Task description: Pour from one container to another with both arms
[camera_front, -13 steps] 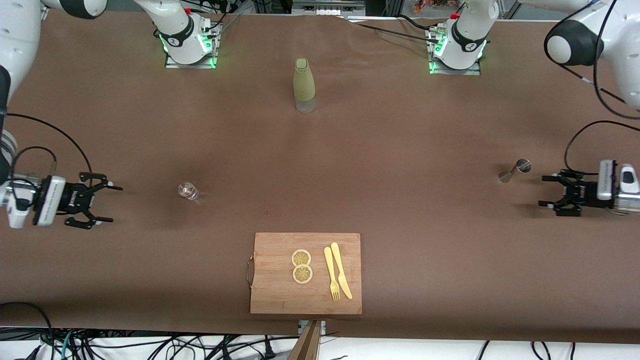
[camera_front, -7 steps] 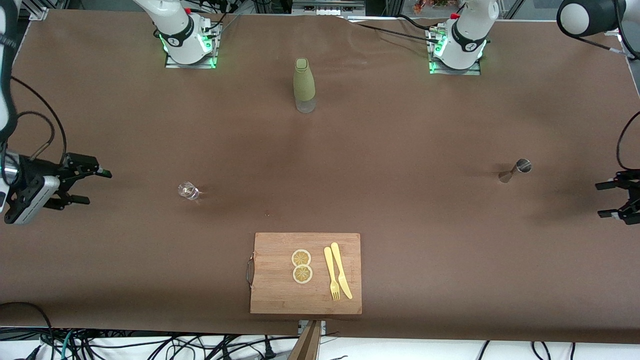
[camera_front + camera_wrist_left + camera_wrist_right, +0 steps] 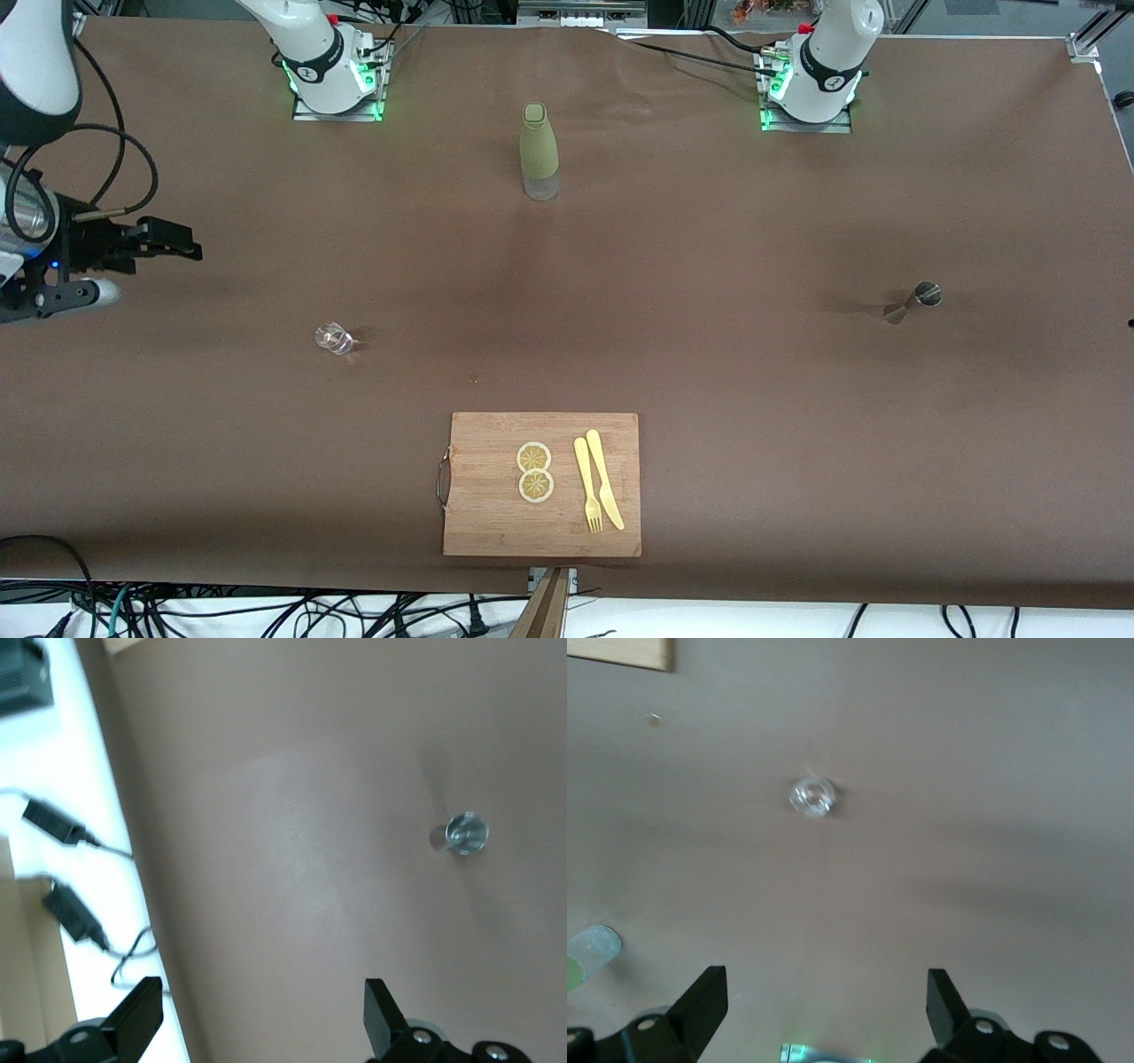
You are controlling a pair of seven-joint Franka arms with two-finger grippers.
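The glass cup (image 3: 333, 338) stands on the table toward the right arm's end, and the jigger (image 3: 912, 301) toward the left arm's end, well apart. The 2 grippers are both open and empty: the right gripper (image 3: 168, 244) over its table end, the left gripper (image 3: 266, 1023) above the table edge near the jigger.

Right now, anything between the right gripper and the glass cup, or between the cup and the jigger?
Nothing visible. The right gripper is open at its end of the table, with bare cloth between it and the glass cup. From cup to jigger the cloth is bare too; bottle and cutting board sit off that line.
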